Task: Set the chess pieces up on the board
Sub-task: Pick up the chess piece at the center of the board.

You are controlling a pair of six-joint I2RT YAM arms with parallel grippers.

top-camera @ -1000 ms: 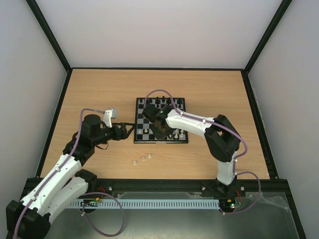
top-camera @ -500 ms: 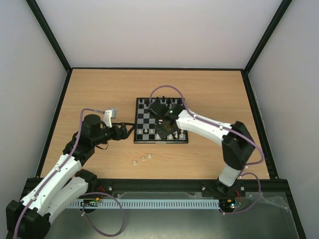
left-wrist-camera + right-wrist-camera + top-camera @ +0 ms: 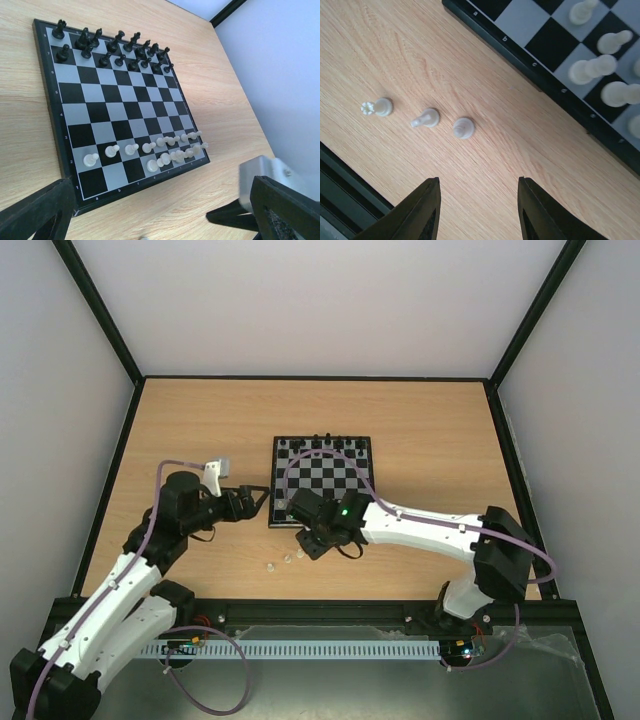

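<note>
The board [image 3: 345, 478] lies mid-table, with black pieces [image 3: 322, 443] along its far rows and white pieces [image 3: 352, 512] along its near rows. Three loose white pieces [image 3: 287, 559] lie on the wood in front of its near left corner. My right gripper [image 3: 312, 540] hovers just right of them, open and empty. In the right wrist view they lie in a row [image 3: 426, 119] ahead of the right gripper [image 3: 479, 182], left of the board's corner [image 3: 555, 55]. My left gripper [image 3: 262, 498] is open and empty at the board's left edge. Its view shows the board [image 3: 115, 105] and white pieces [image 3: 150, 147].
Black frame rails [image 3: 110, 470] edge the wooden table [image 3: 430, 420] on left, right and far sides. The arm bases and a cable tray [image 3: 320, 648] run along the near edge. A pale blurred part of the right arm [image 3: 257, 175] shows in the left wrist view.
My right arm has swung from over the board to the near left, off the board, and now hovers by the three loose pieces. The left arm has barely moved.
</note>
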